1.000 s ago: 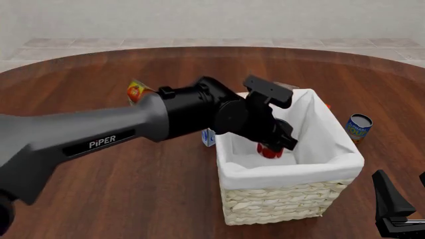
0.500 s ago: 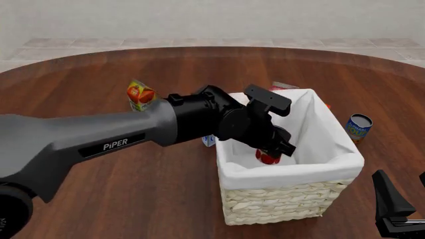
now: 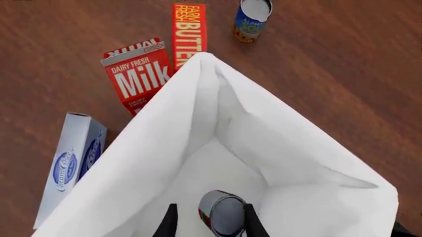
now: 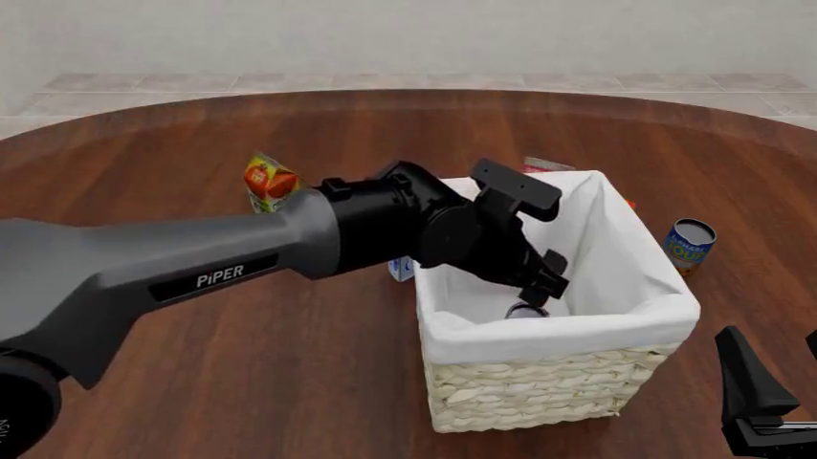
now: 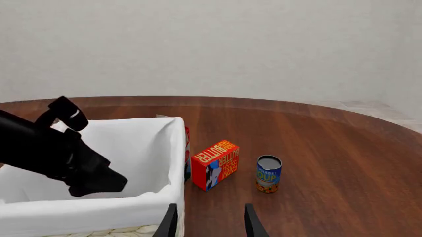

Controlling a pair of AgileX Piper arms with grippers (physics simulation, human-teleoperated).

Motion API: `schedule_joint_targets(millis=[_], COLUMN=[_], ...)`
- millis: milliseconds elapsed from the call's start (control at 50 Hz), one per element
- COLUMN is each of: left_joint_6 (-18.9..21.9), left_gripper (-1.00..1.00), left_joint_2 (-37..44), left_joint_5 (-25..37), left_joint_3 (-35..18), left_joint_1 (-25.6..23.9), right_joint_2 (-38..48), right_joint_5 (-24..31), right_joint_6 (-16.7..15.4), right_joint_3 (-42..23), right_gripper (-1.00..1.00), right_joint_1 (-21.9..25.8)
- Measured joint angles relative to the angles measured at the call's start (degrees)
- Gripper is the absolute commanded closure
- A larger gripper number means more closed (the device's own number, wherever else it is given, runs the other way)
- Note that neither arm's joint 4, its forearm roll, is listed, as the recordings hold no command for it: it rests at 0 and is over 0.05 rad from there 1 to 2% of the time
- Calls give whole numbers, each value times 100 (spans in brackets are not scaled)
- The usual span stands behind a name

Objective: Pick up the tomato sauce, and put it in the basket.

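Note:
The tomato sauce [image 3: 222, 215] is a small can with a silver-grey top and a red and green side. It stands inside the basket [image 4: 562, 382] on the white lining, and shows in the front view as a grey disc [image 4: 526, 311]. My left gripper [image 4: 542, 282] hangs just above it inside the basket rim. In the left wrist view that gripper [image 3: 209, 207] is open, and there is a gap between one finger [image 3: 168, 224] and the can. My right gripper [image 5: 211, 207] stands open and empty beside the basket's near right corner [image 4: 766, 382].
Behind the basket lie a red milk carton [image 3: 138, 79] and a butter box [image 5: 214, 164]. A blue-and-yellow can [image 4: 690, 244] stands to its right. A white-blue carton [image 4: 401, 268] sits against its left wall, and an orange juice carton [image 4: 270, 182] stands further left.
The left gripper has opened. The tomato sauce has left its fingers and dropped to the basket floor, now showing its grey top instead of its red side.

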Motion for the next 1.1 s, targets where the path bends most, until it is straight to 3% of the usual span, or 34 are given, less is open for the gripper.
schedule_joint_targets(millis=[480,840,1100], left_joint_6=[67,18,-202], left_gripper=[-100,-100,-100], left_joint_2=[-243,-1167,-2175], left_joint_5=[-33,-117,-493], left_joint_3=[19,327,968], left_joint_1=[-4,-48,-21], right_joint_2=[0,0,0], right_joint_5=[0,0,0], right_joint_6=[0,0,0], right_joint_3=[0,0,0], right_gripper=[-100,-100,-100], right_joint_1=[0,0,0])
